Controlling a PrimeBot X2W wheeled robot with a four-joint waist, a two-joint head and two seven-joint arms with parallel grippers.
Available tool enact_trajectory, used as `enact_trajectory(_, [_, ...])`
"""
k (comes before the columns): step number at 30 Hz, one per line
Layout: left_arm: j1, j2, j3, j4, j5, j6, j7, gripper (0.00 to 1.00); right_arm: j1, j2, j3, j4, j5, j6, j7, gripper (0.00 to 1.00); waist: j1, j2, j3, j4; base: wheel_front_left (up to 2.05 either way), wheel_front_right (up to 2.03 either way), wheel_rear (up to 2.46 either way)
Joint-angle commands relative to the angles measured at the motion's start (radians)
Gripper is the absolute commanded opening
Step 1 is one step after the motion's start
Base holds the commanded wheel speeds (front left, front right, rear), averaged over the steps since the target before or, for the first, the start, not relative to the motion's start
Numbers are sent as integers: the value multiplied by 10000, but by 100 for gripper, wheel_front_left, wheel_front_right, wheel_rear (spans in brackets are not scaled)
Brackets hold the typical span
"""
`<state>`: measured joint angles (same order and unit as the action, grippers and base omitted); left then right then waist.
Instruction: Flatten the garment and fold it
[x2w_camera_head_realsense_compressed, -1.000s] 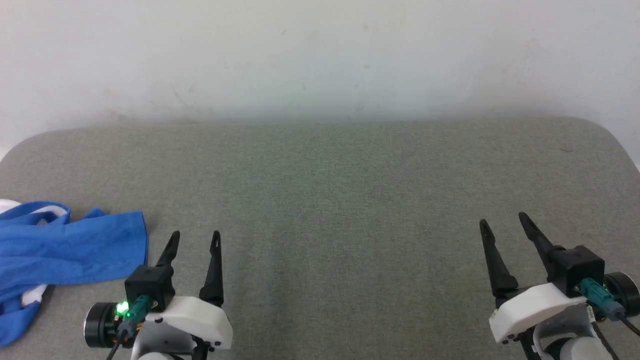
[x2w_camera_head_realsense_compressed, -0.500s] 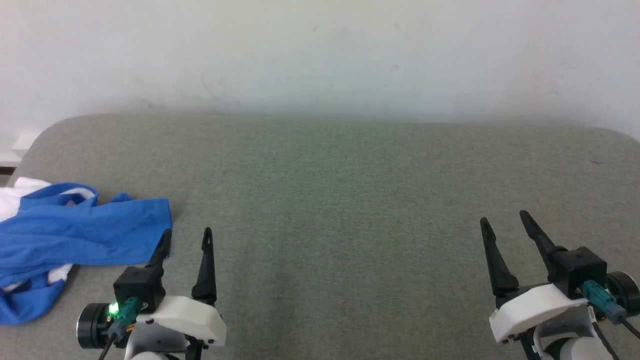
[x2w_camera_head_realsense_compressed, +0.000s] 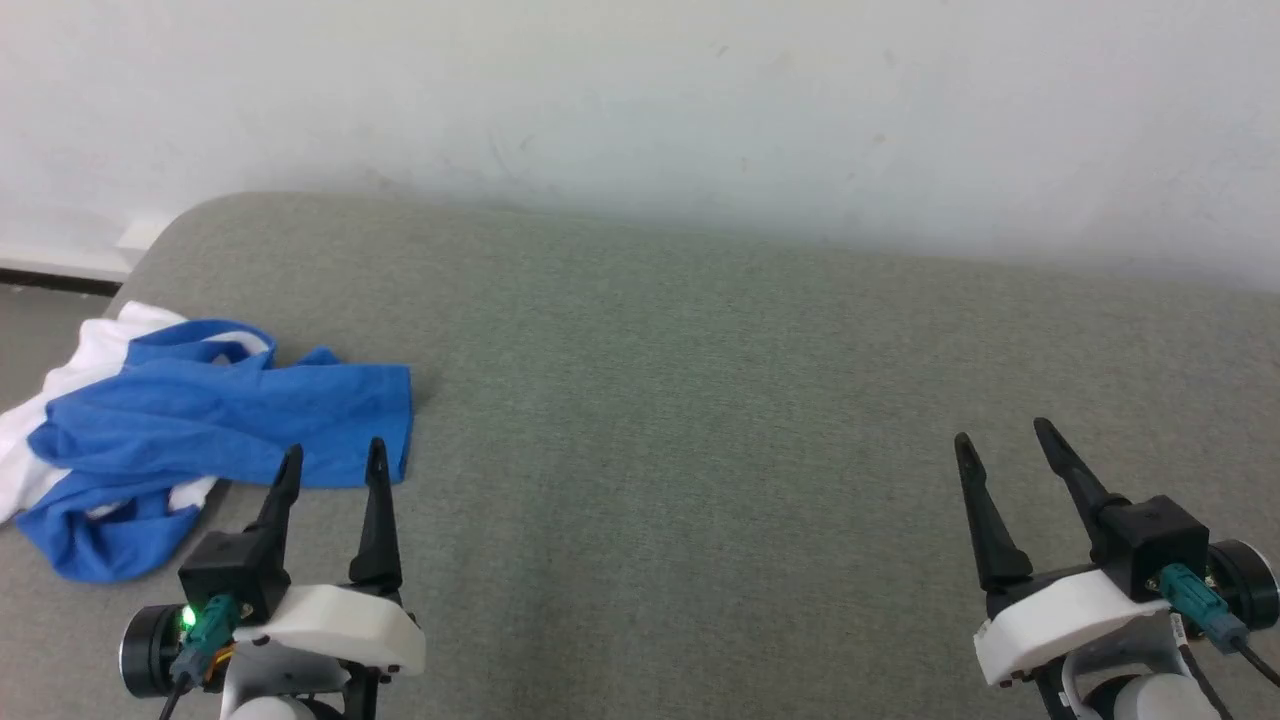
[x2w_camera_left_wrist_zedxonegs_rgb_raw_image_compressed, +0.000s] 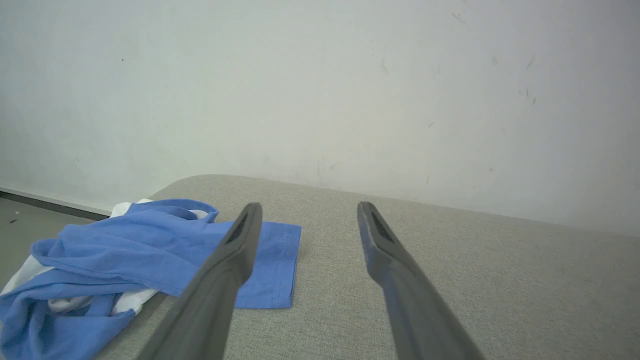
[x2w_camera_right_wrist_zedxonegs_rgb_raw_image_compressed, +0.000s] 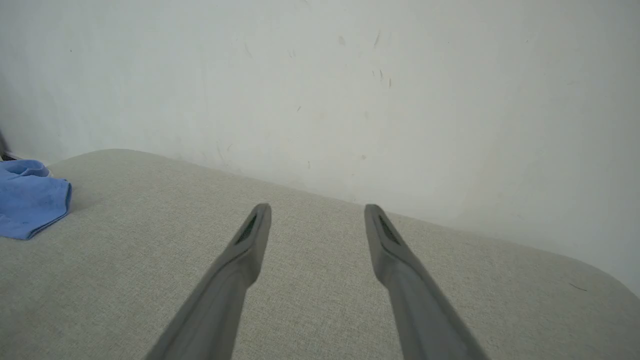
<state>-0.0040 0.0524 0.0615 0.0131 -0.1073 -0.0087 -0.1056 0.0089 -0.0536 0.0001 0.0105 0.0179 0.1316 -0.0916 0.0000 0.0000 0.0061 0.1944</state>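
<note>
Head view, garment: the garment (x2w_camera_head_realsense_compressed: 200, 420) lies crumpled at the left end of the table (x2w_camera_head_realsense_compressed: 700, 400), with blue sleeve cloth on top. The white part seems to hang over the edge.
Head view, left gripper: the left gripper (x2w_camera_head_realsense_compressed: 334, 447) hovers just beside the sleeve hem, jaws spread wide and empty.
Head view, right gripper: the right gripper (x2w_camera_head_realsense_compressed: 1001, 431) is well apart from the cloth, jaws also wide and empty.
Left wrist view: the flat blue hem lies just ahead of the left finger.
Right wrist view: a blue corner shows at the far left.
Step, I think: reaching. It is better to pinch a single layer at the hem, then draw it toward the middle.
</note>
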Motion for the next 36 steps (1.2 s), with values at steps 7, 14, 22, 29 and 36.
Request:
enact_trajectory(7, [-52, -11, 287, -6, -151, 13, -232, 100, -63, 18, 141, -68, -128, -5, -131, 100, 0, 0, 45, 622, 0, 0, 0])
enact_trajectory(14, [17, -12, 421, 68, -280, 7, -379, 100, -42, 19, 289, -156, -174, -5, -209, 100, 0, 0, 80, 1082, 0, 0, 0])
enact_trajectory(22, [-24, -14, 477, 175, -569, 35, -545, 100, -75, 21, 418, -314, -25, -6, -289, 100, 0, 0, 231, 1617, 0, 0, 0])
enact_trajectory(29, [-132, -15, 580, 141, -733, 80, -692, 100, -154, 23, 484, -400, 355, -6, -387, 100, 0, 0, 392, 1980, 0, 0, 0])
enact_trajectory(36, [-576, -16, 831, 89, -845, -44, -839, 100, -345, 25, 602, -499, 413, -7, -428, 100, 0, 0, 697, 2168, 0, 0, 0])
